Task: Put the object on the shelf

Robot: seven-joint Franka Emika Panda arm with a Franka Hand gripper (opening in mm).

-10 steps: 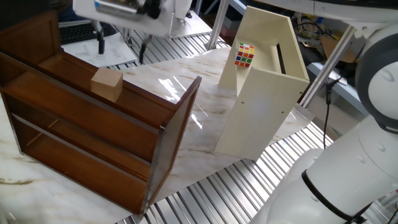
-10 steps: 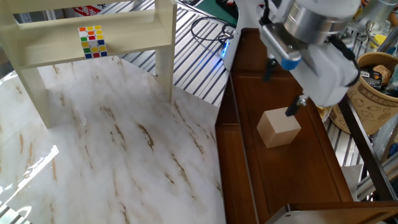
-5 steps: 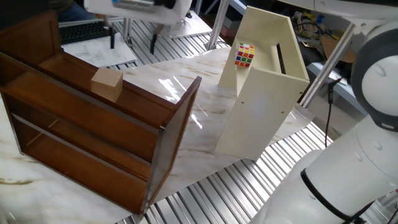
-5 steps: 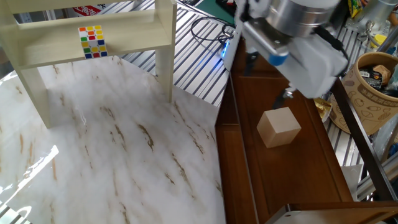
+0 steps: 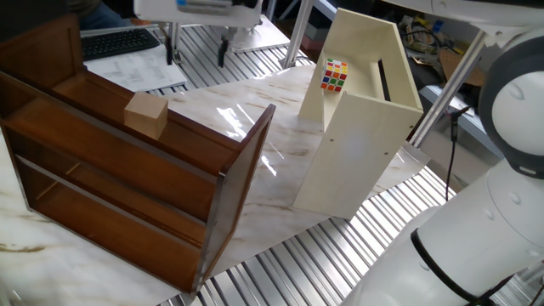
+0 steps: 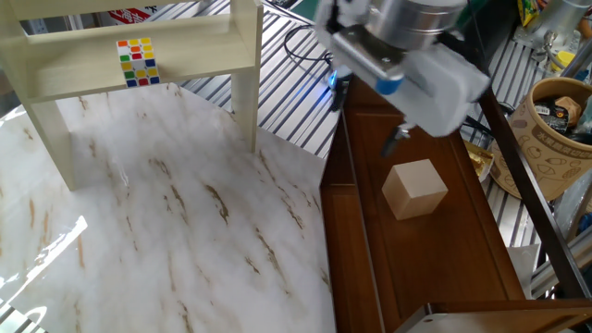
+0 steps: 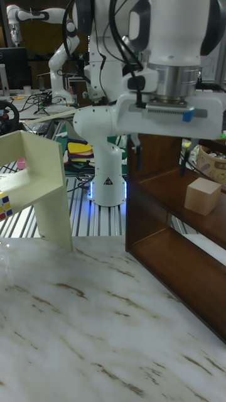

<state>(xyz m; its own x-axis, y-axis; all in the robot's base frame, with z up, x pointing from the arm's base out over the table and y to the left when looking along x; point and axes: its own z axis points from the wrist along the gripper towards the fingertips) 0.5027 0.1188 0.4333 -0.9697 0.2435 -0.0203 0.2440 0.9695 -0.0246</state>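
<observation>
The object, a plain tan wooden block, rests on the top board of the dark brown shelf. My gripper hangs open and empty above the shelf's back edge. It is well apart from the block and raised above it. Nothing sits between its two black fingers.
A tall cream-white cabinet stands on the marble table beside the shelf, with a Rubik's cube on its ledge. A tan bucket sits behind the shelf. The robot's white base stands behind the table.
The open gripper has drifted away from the block, towards the cabinet side. The block has stayed where it was on the shelf.
</observation>
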